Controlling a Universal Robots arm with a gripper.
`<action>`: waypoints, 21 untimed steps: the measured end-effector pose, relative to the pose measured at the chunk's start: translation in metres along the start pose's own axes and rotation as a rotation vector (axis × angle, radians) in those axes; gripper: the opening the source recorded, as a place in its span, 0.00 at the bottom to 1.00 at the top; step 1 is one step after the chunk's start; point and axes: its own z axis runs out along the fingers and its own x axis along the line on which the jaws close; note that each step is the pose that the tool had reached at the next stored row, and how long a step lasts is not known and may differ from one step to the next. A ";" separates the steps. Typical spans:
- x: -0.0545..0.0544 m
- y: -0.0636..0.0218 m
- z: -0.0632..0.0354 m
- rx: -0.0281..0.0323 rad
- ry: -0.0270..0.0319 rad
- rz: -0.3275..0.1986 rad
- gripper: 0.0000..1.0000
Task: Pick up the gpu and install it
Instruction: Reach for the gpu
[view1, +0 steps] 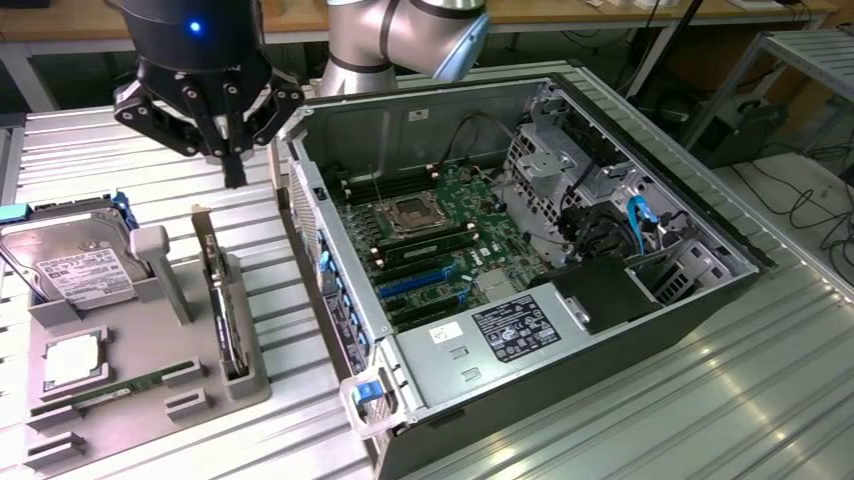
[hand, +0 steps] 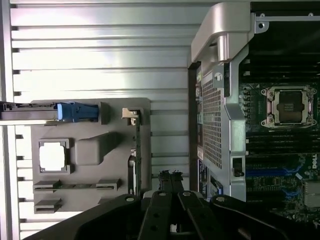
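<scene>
Grey plastic holder (view1: 187, 345) lies on the slatted metal table (view1: 601, 400) beside the open case (view1: 694, 290), and the gpu (view1: 211, 250) stands on edge in one of its slots, untouched. In the exterior view the gripper (view1: 235, 178) hangs above the holder's far end, near the gpu's upper end but clear of it, with its fingers pressed together into one dark tip and nothing between them. That view also gives the height of the gripper over the table. It shows the drive (view1: 74, 265) with its white label at the exterior view's left, the processor (view1: 74, 360), the green memory stick (view1: 120, 392), and the case's inside: motherboard (view1: 427, 235), power supply (view1: 501, 330) and blue cables (view1: 638, 222). The wrist view looks straight down instead. There the gpu (hand: 136, 150) is a thin dark line with a silver bracket at one end, between the holder's (hand: 112, 165) raised blocks and the case's (hand: 212, 125) perforated wall. The closed gripper (hand: 170, 176) lies just beside that line, over bare table (hand: 100, 50). The drive (hand: 75, 111) appears edge-on with a blue tab, and the socket (hand: 290, 105) sits open on the board.
</scene>
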 end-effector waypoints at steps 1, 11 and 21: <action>0.002 -0.0004 0.0000 -0.0001 0.0000 -0.002 0.11; 0.025 -0.0065 0.0001 -0.0005 0.0007 -0.017 0.11; 0.044 -0.0139 -0.0001 -0.0006 0.0011 -0.025 0.11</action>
